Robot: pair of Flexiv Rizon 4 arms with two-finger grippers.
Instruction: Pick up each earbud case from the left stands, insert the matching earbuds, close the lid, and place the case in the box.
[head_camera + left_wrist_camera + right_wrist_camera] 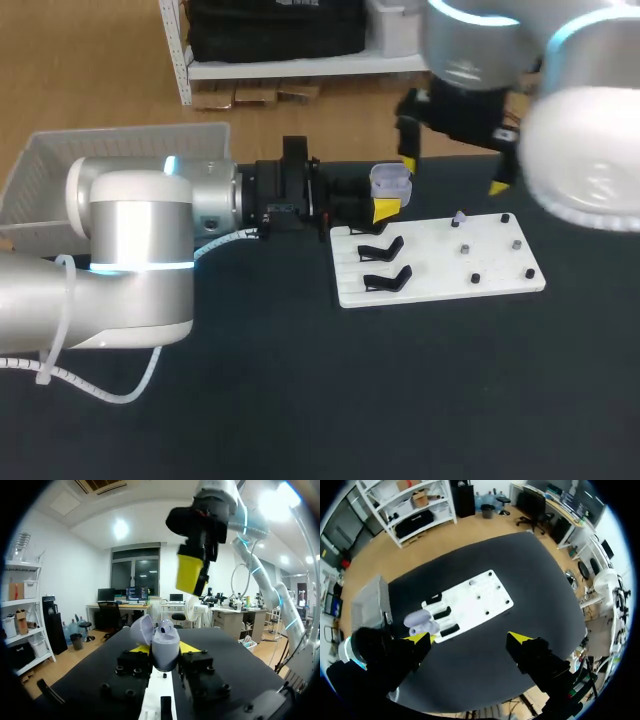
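Head view: left tool (383, 206) grips open case (390, 178) beside board (490, 266); right tool (452, 172) gapes above.

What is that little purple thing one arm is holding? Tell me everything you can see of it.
It is an earbud case: small, rounded, pale lilac, and it looks like smooth plastic. Its lid stands open, tipped back to one side. A small rounded piece shows at the body's top, but I cannot tell whether that is an earbud. The left gripper is shut on it, with a yellow fingertip on each side. It holds the case upright above the black table, near the white board. Nothing else touches it.
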